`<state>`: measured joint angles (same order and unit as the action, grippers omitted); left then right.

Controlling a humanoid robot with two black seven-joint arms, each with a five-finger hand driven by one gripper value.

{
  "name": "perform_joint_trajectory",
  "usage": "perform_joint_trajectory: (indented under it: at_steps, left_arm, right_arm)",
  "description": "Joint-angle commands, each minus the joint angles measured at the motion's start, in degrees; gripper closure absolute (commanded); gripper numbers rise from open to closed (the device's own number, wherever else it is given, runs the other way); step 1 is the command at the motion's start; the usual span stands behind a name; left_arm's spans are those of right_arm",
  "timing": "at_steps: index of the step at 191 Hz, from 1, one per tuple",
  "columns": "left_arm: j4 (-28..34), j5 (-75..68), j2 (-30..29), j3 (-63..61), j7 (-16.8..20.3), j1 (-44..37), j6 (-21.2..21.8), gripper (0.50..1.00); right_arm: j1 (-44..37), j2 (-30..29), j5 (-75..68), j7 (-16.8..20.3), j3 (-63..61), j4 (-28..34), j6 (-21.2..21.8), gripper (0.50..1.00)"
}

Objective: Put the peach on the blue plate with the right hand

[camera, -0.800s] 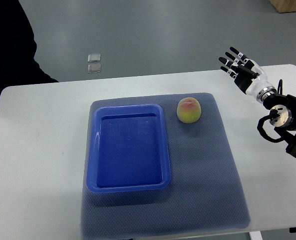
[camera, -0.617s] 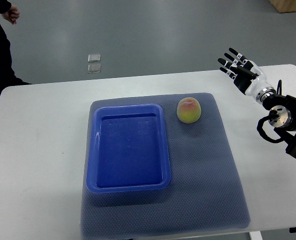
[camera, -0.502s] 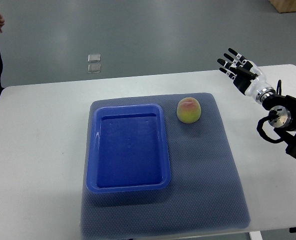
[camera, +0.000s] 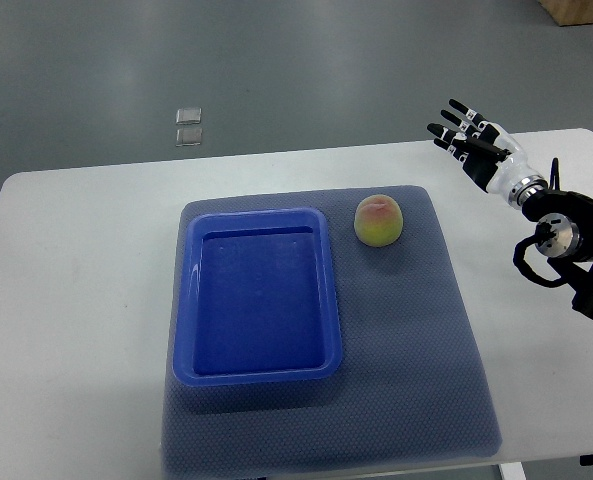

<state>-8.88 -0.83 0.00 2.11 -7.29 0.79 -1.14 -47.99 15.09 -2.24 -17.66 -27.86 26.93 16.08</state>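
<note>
The right hand [camera: 473,147] hangs above the table's [camera: 76,300] far right corner, at about 2 o'clock from the peach [camera: 379,220] and well apart from it. Its fingers [camera: 454,108] are spread wide and nearly straight, pointing toward 10 o'clock, with the black tips fanned apart. It holds nothing and touches nothing. The white wrist runs back toward 4 o'clock into a dark forearm with a looped cable, which enters from the right edge of the view.

The peach sits on the grey mat [camera: 416,350], near the mat's far edge. It is yellow-green with a pink-red blush on top. It lies just beside the plate's [camera: 186,300] far right corner, at about 2 o'clock from the plate's middle, close to the rim but apart from it.

The plate is a blue rectangular tray with raised walls, resting on the left half of the mat. The mat covers the middle of the white table.

On the grey floor beyond the table, at 11 o'clock from the plate, lie two small pale squares [camera: 188,126], one just above the other.
</note>
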Motion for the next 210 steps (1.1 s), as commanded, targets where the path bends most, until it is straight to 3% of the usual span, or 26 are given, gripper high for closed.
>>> perform_joint_trajectory:
  at_steps: [1, 87, 159, 210]
  left_arm:
    - [0.0, -0.04, 0.0, 0.0, 0.0, 0.0, 0.0, 0.5]
    - [0.0, 0.04, 0.0, 0.0, 0.0, 0.0, 0.0, 0.5]
    - [0.09, 0.04, 0.0, -0.09, 0.0, 0.0, 0.18, 0.5]
    - [0.09, 0.04, 0.0, -0.09, 0.0, 0.0, 0.18, 0.5]
  right_arm:
    - [-0.09, 0.03, 1.98, -0.01, 0.0, 0.15, 0.0, 0.572]
    - [-0.97, 0.46, 15.6, -0.01, 0.09, 1.11, 1.49, 0.574]
    - [-10.19, 2.05, 60.95, -0.09, 4.12, 7.17, 7.56, 0.574]
    - [-18.26, 2.14, 69.21, -0.18, 19.57, 8.85, 7.29, 0.576]
